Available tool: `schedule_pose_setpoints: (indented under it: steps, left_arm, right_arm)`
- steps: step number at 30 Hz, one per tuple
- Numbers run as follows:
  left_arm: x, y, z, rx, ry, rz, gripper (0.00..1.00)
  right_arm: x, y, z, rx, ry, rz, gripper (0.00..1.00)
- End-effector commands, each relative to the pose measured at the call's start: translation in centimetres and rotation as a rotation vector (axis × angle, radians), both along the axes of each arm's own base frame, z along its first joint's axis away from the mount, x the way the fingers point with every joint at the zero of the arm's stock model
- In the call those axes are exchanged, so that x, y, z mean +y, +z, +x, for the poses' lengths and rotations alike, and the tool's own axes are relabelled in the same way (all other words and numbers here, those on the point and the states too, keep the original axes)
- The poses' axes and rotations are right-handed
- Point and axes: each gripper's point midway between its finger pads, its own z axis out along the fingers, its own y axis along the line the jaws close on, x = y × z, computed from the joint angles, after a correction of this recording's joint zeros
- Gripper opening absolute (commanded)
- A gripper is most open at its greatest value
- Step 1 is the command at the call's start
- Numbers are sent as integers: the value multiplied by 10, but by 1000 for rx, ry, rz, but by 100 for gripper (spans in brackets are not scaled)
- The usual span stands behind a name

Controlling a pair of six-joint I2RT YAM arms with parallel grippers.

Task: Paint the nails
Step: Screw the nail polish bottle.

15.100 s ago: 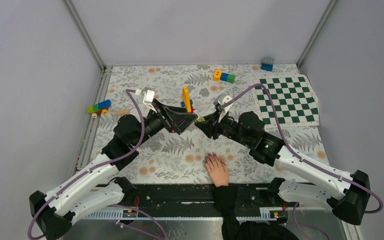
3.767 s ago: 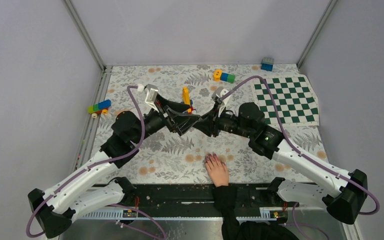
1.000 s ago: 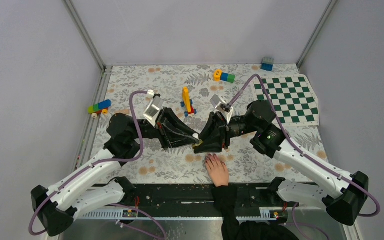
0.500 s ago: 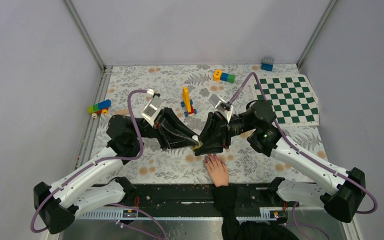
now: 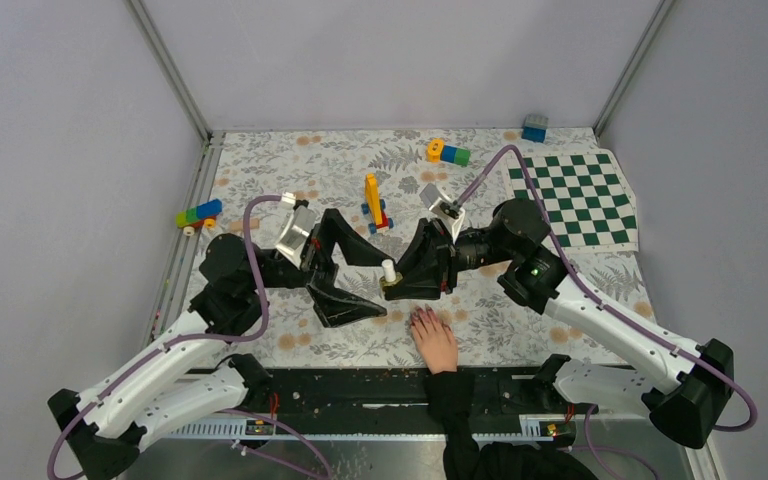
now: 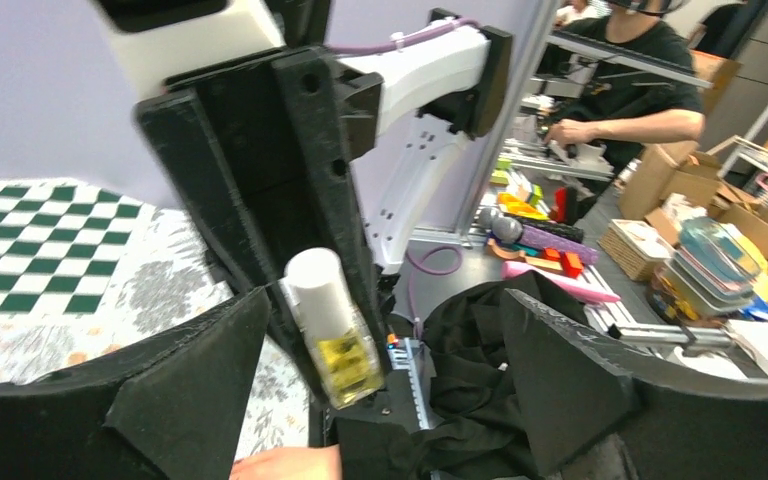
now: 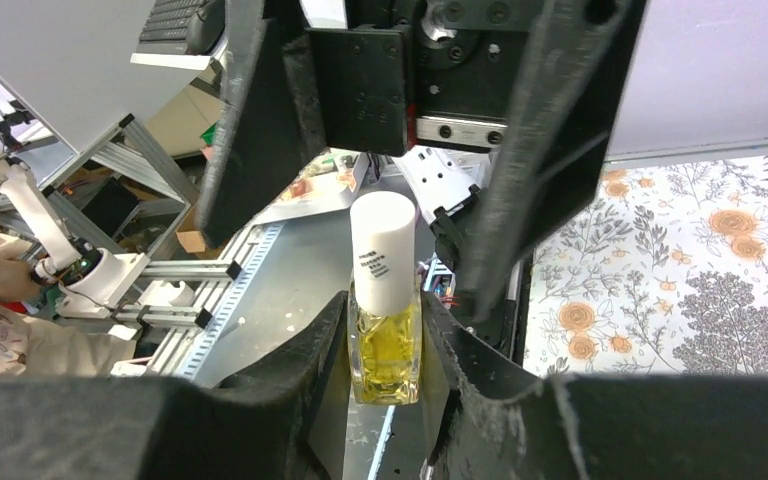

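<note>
My left gripper [image 5: 375, 287], near the middle of the table [image 5: 290, 160], has its jaws wide apart and empty, facing the white cap of the yellow nail polish bottle [image 5: 388, 272], whose glass body my right gripper [image 7: 385, 312] clamps. The nails [image 5: 418, 316] lie close by, on a hand [image 5: 434, 340] resting flat at the table's near edge. I judge that closing the left jaws off-centre on the cap could lever the bottle loose and spill polish onto those fingers.
</note>
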Motion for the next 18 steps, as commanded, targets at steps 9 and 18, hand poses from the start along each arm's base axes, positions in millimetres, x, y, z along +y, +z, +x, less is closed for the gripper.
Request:
schedule_pose_setpoints:
  steps: [9, 18]
  left_arm:
    - [25, 12, 47, -22, 356, -21, 99]
    - [37, 20, 71, 59, 517, -98, 99]
  right_arm:
    - [-5, 9, 9, -97, -90, 21, 0]
    - [-7, -21, 75, -121, -494, -92, 0]
